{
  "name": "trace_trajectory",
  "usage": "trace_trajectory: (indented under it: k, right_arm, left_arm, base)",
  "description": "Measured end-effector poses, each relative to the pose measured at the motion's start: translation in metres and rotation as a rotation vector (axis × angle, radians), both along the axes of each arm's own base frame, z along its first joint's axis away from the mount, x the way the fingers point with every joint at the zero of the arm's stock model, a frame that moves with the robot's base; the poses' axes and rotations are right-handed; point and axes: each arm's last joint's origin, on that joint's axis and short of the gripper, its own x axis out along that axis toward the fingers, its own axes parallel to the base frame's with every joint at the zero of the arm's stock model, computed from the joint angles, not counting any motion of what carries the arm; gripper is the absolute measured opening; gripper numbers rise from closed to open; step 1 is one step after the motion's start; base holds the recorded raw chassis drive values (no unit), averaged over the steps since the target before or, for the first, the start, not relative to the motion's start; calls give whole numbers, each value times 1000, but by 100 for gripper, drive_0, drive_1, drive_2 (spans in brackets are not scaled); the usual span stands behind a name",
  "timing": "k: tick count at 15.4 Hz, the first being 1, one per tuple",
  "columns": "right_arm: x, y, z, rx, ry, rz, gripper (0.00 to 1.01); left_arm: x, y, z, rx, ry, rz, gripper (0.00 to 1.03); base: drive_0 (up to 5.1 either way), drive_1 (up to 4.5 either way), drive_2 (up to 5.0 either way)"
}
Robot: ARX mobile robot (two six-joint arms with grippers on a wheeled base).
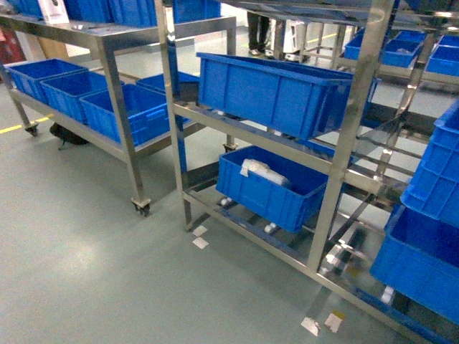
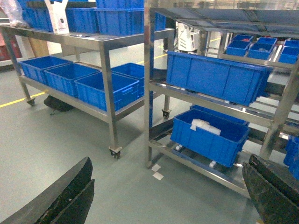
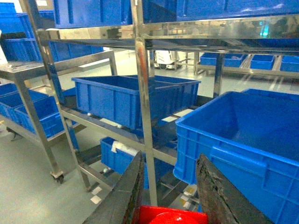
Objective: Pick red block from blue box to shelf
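Right claw pinches red block between its fingers, before shelf. Left claw spread wide, empty. Shelf's lower crate holds a white bundle; middle crate contents unseen.

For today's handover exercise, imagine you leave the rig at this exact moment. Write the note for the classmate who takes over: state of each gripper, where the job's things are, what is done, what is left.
Right gripper: jaws shut on the red block, seen at the bottom of the right wrist view.
Left gripper: jaws wide apart, nothing between them.
The shelf stands straight ahead, with blue crates on its tiers.
Blue boxes are in every view.
Done: the block is picked up and carried to the rack.
Left: choose a free spot on the shelf, set the block down, release, withdraw.
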Motion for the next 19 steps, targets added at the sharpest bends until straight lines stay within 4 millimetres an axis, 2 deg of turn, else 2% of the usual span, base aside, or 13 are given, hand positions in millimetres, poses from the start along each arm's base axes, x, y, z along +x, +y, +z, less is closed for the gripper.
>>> trace_trajectory:
  k: [6, 19]
  right_arm:
    - [0, 0, 0, 0, 0, 0, 28]
    - [0, 0, 0, 0, 0, 0, 28]
  left_arm:
    - [0, 0, 0, 0, 0, 0, 98]
    - [0, 0, 0, 0, 0, 0, 98]
  base:
    - [110, 7, -687]
    - [-157, -157, -157]
